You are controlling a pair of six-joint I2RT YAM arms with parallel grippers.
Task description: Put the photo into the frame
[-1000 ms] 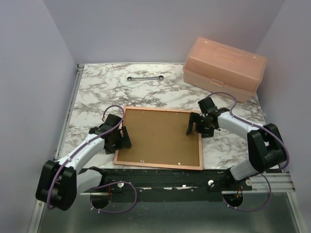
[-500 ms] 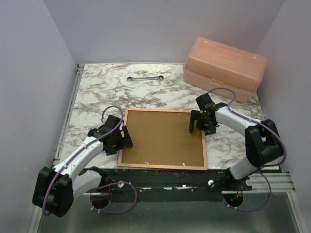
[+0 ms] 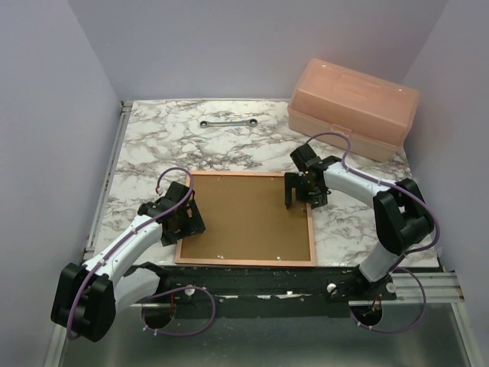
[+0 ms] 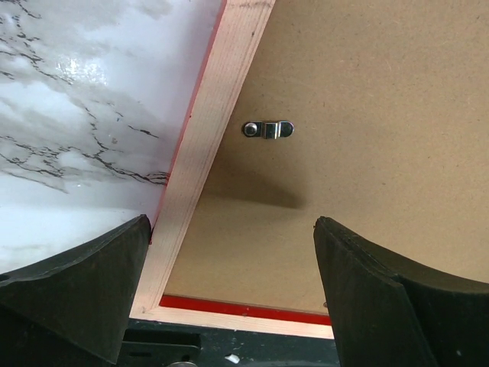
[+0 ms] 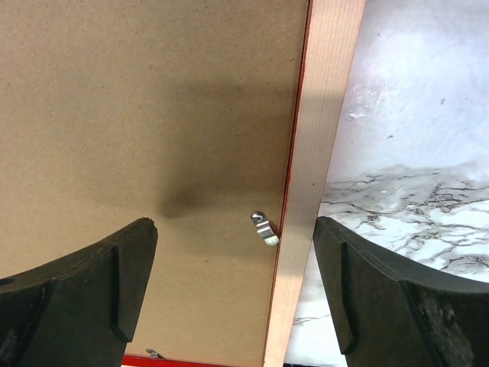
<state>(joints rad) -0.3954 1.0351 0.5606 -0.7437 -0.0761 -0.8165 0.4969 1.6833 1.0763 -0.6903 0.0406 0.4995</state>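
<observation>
frame (image 3: 244,262) lies back-up, board (image 3: 244,218) in it, photo not visible, left gripper (image 4: 231,229) and right gripper (image 5: 233,229) spread empty over its side edges; a clumsy push at a clip (image 5: 266,228) could slide it.

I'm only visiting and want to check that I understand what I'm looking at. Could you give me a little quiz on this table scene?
1. True or false: the frame lies back up, with the brown backing board showing.
2. What lies on the table beyond the frame's far edge? A. a wrench B. scissors C. a mug
3. Fill in: the left gripper and the right gripper both have their jaws ____.
Key: 1 true; 2 A; 3 open.
</observation>
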